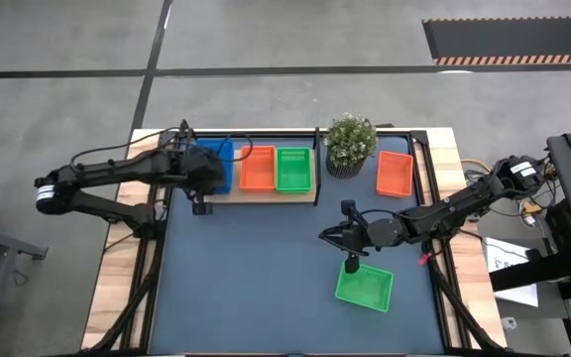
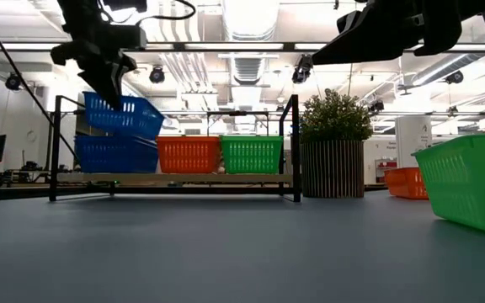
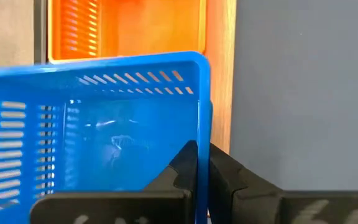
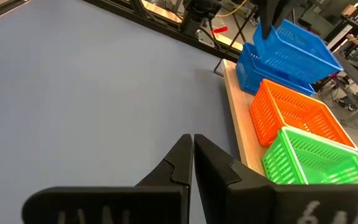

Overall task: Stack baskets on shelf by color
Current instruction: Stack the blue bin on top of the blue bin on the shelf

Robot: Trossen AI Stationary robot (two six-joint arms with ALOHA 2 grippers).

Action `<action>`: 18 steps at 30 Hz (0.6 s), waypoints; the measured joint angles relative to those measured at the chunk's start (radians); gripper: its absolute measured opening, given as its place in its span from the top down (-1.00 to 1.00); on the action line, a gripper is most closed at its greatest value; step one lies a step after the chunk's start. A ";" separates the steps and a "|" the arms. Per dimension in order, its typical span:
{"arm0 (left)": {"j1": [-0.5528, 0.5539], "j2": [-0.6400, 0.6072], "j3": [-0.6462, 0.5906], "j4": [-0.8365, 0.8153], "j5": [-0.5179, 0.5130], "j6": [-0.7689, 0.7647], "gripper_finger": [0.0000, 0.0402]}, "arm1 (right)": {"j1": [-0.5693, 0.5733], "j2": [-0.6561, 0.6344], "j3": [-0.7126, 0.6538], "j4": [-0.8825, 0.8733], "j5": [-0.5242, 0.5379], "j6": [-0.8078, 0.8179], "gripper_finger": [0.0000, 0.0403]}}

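My left gripper point(image 2: 110, 84) is shut on a blue basket point(image 2: 125, 114) over the left end of the wooden shelf point(image 1: 266, 194). Under it another blue basket point(image 2: 114, 154) stands on the shelf, with an orange basket point(image 1: 257, 169) and a green basket point(image 1: 293, 169) beside it. One green basket point(image 1: 365, 287) lies on the tabletop near the front. One orange basket point(image 1: 395, 174) lies at the far right. My right gripper point(image 1: 351, 241) is shut and empty, above the table just beyond the loose green basket. My left gripper holds the upper blue basket by its near wall point(image 3: 199, 134), toward that wall's left end, with one finger inside the basket and one outside. The fingers come from above, pointing down. The basket is tilted above the lower blue basket; whether they touch, I cannot tell.
A potted plant point(image 1: 350, 145) stands at the shelf's right end, between the shelf and the loose orange basket. The shelf's black frame posts point(image 2: 295, 147) rise at its ends. The dark tabletop point(image 1: 256, 278) lies open in the middle and front left.
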 joint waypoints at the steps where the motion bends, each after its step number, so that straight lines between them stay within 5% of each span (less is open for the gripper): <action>1: 0.005 0.005 0.000 0.000 0.000 0.007 1.00 | 0.000 0.000 0.000 0.000 0.000 0.000 0.96; 18: 0.016 0.059 -0.042 -0.009 0.008 0.050 1.00 | 0.000 0.000 0.000 -0.001 0.000 0.003 0.96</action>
